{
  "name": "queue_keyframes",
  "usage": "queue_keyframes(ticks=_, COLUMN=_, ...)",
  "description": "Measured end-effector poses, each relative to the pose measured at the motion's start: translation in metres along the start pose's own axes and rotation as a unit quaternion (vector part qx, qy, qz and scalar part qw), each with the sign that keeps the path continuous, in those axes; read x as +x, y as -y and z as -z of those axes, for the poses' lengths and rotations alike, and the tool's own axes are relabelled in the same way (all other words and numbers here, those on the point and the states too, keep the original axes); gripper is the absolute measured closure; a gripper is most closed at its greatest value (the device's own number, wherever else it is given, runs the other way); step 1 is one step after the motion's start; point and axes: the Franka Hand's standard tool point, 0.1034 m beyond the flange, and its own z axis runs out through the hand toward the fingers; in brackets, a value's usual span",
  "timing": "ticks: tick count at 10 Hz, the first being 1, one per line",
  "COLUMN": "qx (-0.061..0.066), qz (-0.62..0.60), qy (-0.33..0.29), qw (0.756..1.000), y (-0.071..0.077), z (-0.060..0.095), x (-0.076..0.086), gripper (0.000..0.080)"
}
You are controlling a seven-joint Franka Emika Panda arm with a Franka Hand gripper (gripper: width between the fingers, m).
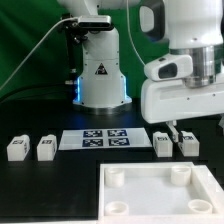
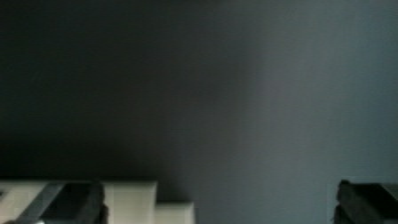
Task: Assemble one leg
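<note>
Four small white legs lie on the black table. Two are at the exterior view's left (image 1: pixel 16 149) (image 1: pixel 45 148) and two at its right (image 1: pixel 163 143) (image 1: pixel 187 143). My gripper (image 1: pixel 177 131) hangs just above the right pair, fingers pointing down. In the wrist view the gripper (image 2: pixel 210 205) is open, with its dark fingers (image 2: pixel 54 202) far apart. A white leg (image 2: pixel 135 198) shows between them, close to one finger and blurred. I cannot tell which of the right pair it is. Nothing is held.
The big white square tabletop (image 1: pixel 150 171) with round corner sockets lies at the front right. The marker board (image 1: pixel 103 139) lies flat in the middle. The robot base (image 1: pixel 100 75) stands behind it, before a green backdrop.
</note>
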Motion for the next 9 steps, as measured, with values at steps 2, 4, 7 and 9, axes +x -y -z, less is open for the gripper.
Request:
queue_keyframes(ticks=2, qx=-0.004, qz=0.003, qy=0.029, qw=1.0, y=-0.003, z=-0.001, x=-0.005, gripper=0.0151)
queue_keyframes(ticks=4, qx=-0.015, qz=-0.006, qy=0.14, qw=0.99, y=-0.002, z=0.002, x=-0.007, gripper=0.0151)
queue_keyframes(ticks=7, qx=-0.038, qz=-0.034, qy=0.327, qw=0.944, y=0.011, z=-0.005, x=-0.029, gripper=0.0151)
queue_keyframes(ticks=9, qx=-0.043, qz=-0.029, qy=0.395, qw=0.917, y=0.01, z=-0.01, x=-0.039, gripper=0.0151)
